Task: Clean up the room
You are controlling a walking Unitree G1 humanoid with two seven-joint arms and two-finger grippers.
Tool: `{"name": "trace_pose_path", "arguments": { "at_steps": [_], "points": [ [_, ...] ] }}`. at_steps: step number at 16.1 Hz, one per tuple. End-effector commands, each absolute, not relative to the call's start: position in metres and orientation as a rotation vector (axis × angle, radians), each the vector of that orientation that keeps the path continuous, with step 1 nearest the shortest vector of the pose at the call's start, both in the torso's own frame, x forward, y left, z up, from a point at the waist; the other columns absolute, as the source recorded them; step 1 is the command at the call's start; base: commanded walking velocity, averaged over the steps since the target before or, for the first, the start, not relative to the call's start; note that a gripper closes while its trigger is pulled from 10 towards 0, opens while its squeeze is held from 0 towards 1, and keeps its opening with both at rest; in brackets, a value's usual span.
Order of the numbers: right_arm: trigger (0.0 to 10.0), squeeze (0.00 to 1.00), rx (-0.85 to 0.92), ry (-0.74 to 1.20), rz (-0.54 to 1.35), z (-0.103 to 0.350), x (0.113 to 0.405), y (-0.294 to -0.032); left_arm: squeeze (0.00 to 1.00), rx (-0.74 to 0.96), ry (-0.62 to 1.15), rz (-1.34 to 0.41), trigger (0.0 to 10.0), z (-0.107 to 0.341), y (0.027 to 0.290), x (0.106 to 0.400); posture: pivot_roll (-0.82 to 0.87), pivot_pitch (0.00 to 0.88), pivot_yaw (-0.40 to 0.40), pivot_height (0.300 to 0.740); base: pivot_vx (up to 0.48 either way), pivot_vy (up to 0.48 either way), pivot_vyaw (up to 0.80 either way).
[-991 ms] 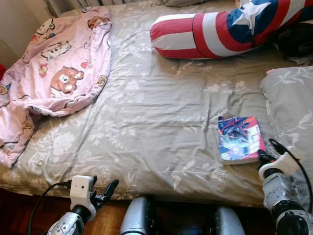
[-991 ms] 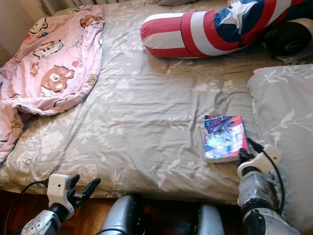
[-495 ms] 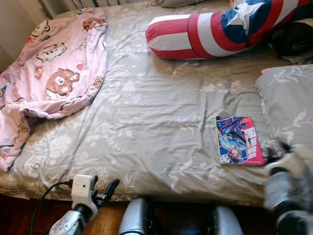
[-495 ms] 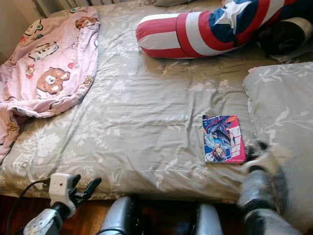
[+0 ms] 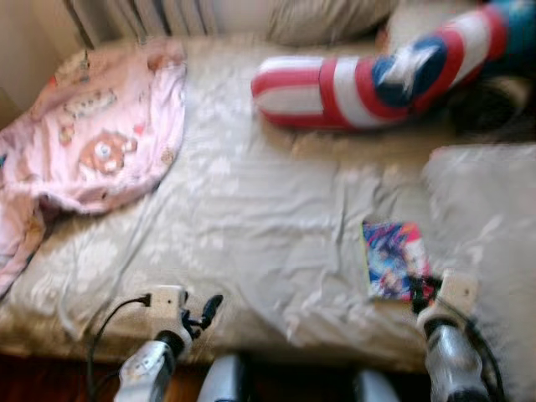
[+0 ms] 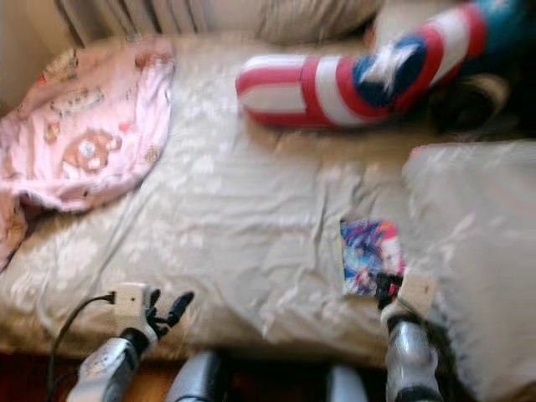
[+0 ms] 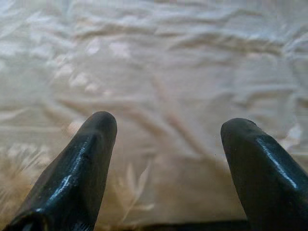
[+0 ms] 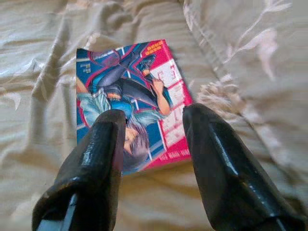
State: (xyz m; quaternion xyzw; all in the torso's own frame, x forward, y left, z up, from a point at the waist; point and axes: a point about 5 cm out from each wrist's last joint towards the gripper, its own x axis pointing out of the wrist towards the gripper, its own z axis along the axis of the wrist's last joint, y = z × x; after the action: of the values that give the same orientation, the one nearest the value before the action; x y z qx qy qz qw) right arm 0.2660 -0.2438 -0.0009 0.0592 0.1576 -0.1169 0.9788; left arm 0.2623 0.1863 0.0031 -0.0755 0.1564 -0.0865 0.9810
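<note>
The right gripper [image 8: 151, 130] hovers at the near edge of a thin paperback comic with a blue-and-pink illustrated cover [image 8: 130, 98], fingers apart, holding nothing; the left gripper [image 7: 168, 130] is spread too; the comic lies flat on the grey floral bedsheet [image 5: 251, 209], beside a matching grey pillow [image 5: 486, 209].

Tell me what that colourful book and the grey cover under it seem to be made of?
The book looks like a paperback with a glossy printed card cover: bright artwork and a thin flat edge. The grey cover seems to be soft woven fabric, perhaps cotton, matte with a pale flower print; it creases and folds around the book.
</note>
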Motion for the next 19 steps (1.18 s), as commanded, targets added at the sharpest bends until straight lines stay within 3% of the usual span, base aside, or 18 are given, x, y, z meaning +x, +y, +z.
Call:
{"name": "trace_pose_path", "arguments": {
  "at_steps": [1, 5, 9, 16, 19],
  "points": [
    [10.0, 0.0, 0.094, 0.414, -0.208, -0.018, 0.253, -0.234, 0.0, -0.15, 0.377, -0.132, 10.0, -0.009, 0.191, 0.258, 0.04, 0.0, 0.031, 0.695, 0.0, 0.0, 0.0],
    [10.0, 0.0, 0.07, 0.632, -0.207, -0.05, 0.222, -0.223, 0.0, -0.142, 0.517, -0.089, 10.0, -0.029, 0.192, 0.25, 0.02, 0.0, 0.016, 0.73, 0.0, 0.0, 0.0],
    [10.0, 0.0, 0.089, 0.826, -0.245, -0.077, 0.183, -0.216, 0.0, -0.113, 0.764, -0.005, 10.0, -0.062, 0.198, 0.214, -0.01, 0.0, 0.019, 0.74, 0.0, 0.0, 0.0],
    [10.0, 0.0, 0.089, 0.894, -0.206, -0.085, 0.172, -0.204, 0.0, -0.138, 0.786, 0.023, 10.0, -0.066, 0.196, 0.209, -0.01, 0.0, 0.016, 0.74, 0.0, 0.0, 0.0],
    [10.0, 0.0, 0.069, 0.875, -0.169, -0.083, 0.177, -0.2, 0.0, -0.133, 0.805, 0.033, 10.0, -0.069, 0.197, 0.204, -0.01, 0.0, 0.016, 0.74, 0.0, 0.0, 0.71]
  ]
}}
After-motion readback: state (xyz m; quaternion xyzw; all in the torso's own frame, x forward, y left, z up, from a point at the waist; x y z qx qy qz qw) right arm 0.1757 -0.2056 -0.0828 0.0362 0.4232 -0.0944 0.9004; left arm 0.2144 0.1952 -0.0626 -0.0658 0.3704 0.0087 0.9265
